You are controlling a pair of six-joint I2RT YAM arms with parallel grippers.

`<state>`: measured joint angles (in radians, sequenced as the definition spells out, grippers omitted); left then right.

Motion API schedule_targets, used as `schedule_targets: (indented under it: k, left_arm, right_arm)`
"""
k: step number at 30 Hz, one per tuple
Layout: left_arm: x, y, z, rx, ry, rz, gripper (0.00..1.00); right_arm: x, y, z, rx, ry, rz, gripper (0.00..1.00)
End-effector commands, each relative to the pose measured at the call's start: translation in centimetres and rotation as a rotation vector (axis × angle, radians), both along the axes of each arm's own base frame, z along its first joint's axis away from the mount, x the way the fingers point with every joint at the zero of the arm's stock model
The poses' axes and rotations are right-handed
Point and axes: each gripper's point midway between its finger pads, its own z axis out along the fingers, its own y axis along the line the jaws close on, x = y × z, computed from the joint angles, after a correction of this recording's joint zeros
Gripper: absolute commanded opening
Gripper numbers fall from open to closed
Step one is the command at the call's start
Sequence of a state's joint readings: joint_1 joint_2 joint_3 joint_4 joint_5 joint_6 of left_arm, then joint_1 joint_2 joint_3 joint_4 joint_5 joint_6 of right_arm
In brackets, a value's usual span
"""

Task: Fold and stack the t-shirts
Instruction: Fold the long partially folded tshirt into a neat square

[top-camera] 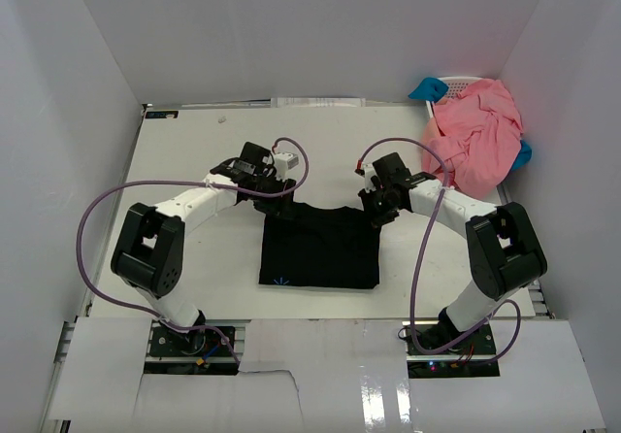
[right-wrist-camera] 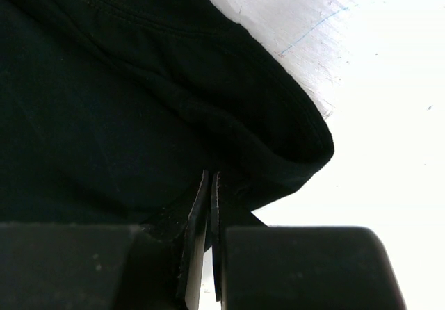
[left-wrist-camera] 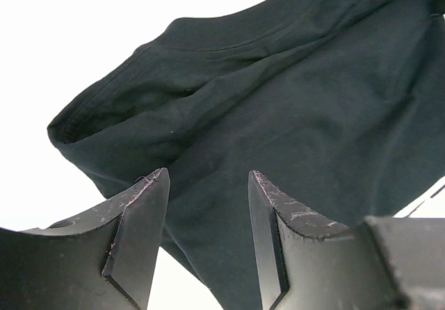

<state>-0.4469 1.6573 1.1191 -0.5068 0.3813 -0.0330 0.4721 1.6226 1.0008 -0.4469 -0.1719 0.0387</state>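
Observation:
A black t-shirt (top-camera: 318, 249) lies folded to a rough square in the middle of the table. My left gripper (top-camera: 277, 188) hovers at its far left corner, open; in the left wrist view the black t-shirt (left-wrist-camera: 299, 101) spreads beyond the parted fingertips of the gripper (left-wrist-camera: 208, 174), nothing pinched. My right gripper (top-camera: 376, 208) is at the far right corner. In the right wrist view this gripper (right-wrist-camera: 211, 174) is shut, with a fold of the black t-shirt (right-wrist-camera: 104, 115) nipped at its tips. Salmon-pink t-shirts (top-camera: 475, 147) are heaped at the back right.
The pink heap sits in a white lattice basket (top-camera: 458, 85) against the right wall, with teal pieces (top-camera: 427, 89) at its edges. White walls enclose the table on three sides. Purple cables loop from both arms.

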Motion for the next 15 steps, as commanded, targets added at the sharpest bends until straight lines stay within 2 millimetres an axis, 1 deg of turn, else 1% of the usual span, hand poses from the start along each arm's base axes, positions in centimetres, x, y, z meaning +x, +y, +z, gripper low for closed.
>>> schedule_targets:
  k: [1, 6, 11, 15]
  left_arm:
    - [0.3, 0.9, -0.5, 0.043, -0.014, 0.016, 0.6]
    - [1.0, 2.5, -1.6, 0.13, -0.032, 0.07, 0.62]
    - [0.7, 2.4, -1.9, 0.127, -0.014, 0.059, 0.58]
    - [0.1, 2.4, -1.3, 0.111, -0.018, 0.054, 0.59]
  right_arm:
    - [0.6, 0.5, 1.4, 0.024, -0.016, 0.002, 0.08]
    - [0.6, 0.6, 1.7, 0.037, -0.023, 0.009, 0.08]
    - [0.5, 0.6, 1.7, 0.034, -0.021, 0.01, 0.08]
    - [0.6, 0.5, 1.7, 0.031, -0.021, 0.009, 0.08]
